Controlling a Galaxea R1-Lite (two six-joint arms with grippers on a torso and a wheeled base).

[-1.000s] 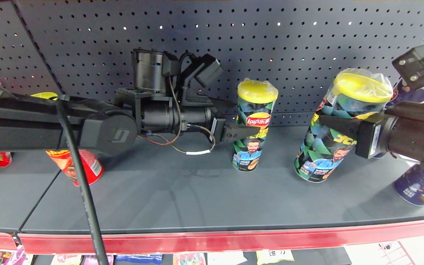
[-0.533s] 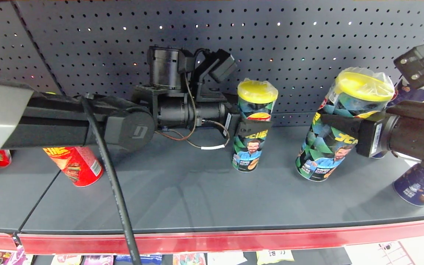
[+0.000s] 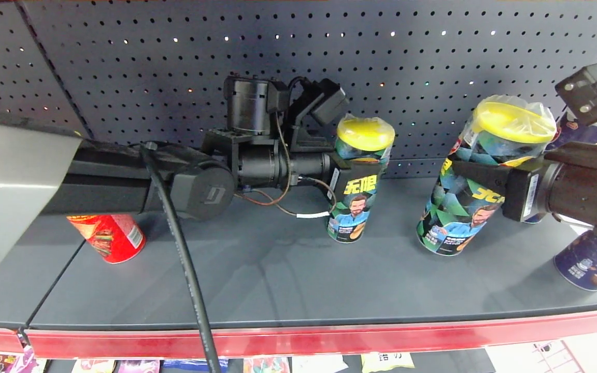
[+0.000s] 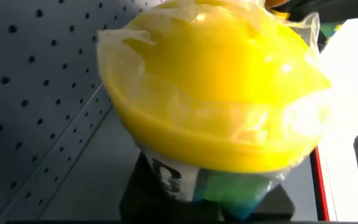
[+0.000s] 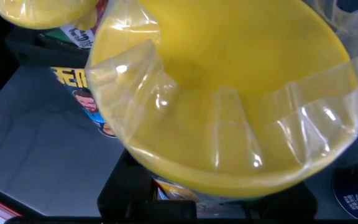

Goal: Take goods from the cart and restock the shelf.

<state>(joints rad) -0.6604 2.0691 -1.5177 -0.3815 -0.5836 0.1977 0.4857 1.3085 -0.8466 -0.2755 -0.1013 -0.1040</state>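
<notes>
Two tall chip cans with yellow lids under plastic wrap are on the dark shelf. The middle can stands near the pegboard, leaning slightly. My left gripper comes in from the left at mid-height and is shut on the can, one jaw on each side. The same can's lid is close up in the left wrist view. My right gripper is shut on the right can, which tilts left at its base. That can's lid looms in the right wrist view.
A red can stands at the left under my left arm. Dark blue cans crowd the right end behind my right arm. The pegboard closes the back, and a red lip runs along the front edge.
My left arm has slid right along the shelf until its jaws flank the middle can, whose top now leans a little right. The right arm and its can have stayed still.
</notes>
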